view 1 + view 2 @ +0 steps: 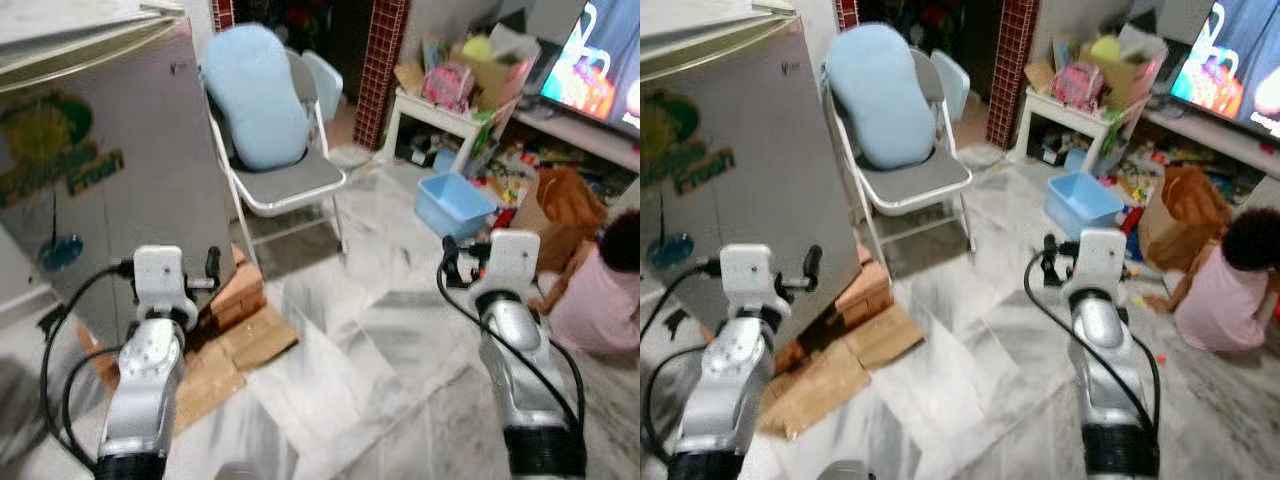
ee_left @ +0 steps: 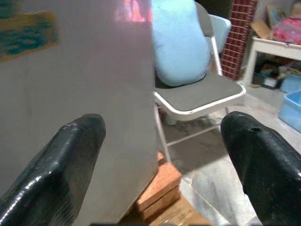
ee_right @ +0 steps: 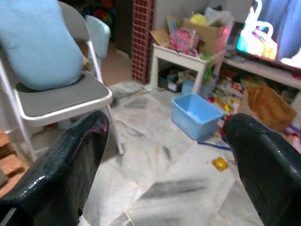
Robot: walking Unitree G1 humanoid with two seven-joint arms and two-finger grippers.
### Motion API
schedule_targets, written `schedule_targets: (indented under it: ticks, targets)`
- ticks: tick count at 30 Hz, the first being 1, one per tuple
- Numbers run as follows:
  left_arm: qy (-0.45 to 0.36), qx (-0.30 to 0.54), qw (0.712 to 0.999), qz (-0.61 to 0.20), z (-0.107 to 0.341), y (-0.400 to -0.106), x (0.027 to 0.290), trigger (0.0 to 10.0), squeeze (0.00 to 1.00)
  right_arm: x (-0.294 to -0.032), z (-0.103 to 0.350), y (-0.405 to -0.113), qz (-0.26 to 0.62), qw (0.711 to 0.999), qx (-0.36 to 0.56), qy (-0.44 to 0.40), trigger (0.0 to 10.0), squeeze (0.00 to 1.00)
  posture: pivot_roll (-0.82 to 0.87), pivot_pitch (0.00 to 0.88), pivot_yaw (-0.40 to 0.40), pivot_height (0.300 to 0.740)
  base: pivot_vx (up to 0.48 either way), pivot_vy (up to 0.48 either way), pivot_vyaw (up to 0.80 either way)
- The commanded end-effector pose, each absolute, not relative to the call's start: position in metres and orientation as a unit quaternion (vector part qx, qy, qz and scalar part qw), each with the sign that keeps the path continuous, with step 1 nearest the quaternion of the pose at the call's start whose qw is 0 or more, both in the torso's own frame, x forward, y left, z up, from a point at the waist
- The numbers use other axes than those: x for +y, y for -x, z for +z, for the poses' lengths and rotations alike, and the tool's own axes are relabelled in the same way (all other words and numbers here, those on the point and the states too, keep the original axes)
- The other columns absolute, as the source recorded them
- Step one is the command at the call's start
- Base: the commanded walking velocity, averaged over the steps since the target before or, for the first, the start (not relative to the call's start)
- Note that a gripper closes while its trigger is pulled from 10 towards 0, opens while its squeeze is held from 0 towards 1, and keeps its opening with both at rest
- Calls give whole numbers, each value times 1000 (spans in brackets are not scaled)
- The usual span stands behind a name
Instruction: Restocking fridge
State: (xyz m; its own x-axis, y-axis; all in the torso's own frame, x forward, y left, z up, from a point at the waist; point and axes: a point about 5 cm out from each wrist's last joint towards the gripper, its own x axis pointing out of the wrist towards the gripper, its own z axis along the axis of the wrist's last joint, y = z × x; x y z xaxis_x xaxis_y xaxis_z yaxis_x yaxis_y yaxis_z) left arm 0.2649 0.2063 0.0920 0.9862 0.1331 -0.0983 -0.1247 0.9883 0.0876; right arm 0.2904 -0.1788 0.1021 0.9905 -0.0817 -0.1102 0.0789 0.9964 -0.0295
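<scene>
The grey fridge (image 1: 130, 170) stands at the left with its door closed and a green sticker on its side; it rests on bricks (image 1: 238, 290) and flattened cardboard (image 1: 240, 350). My left gripper (image 2: 164, 127) is raised close to the fridge's side near its corner, open, with nothing between the fingers (image 2: 75, 141). My right gripper (image 3: 164, 127) is held up over the marble floor at the right, open and empty, facing the chair and the blue tub. No food items can be made out.
A white folding chair (image 1: 285, 183) with a light blue cushion (image 1: 262, 95) stands right beside the fridge. A blue tub (image 1: 452, 205), a brown paper bag (image 1: 568, 200) and scattered toys lie at the right. A person in pink (image 1: 600, 300) sits on the floor beside my right arm.
</scene>
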Motion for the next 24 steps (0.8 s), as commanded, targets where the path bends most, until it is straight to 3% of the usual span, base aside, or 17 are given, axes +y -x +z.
schedule_targets:
  ticks: [1,13,24]
  targets:
    - [-36,48,997,42,94,-267,191,10000,0,-191,107,-291,-58,997,47,20,10000,0,25,0,-45,740,0,0,0]
    - [-38,50,997,35,93,-266,189,10000,0,-191,109,-291,-61,997,41,15,10000,0,26,0,-45,740,0,0,0]
    - [-57,68,996,29,84,-245,191,10000,0,-196,106,-288,-65,996,51,24,10000,0,36,0,-59,740,0,0,0]
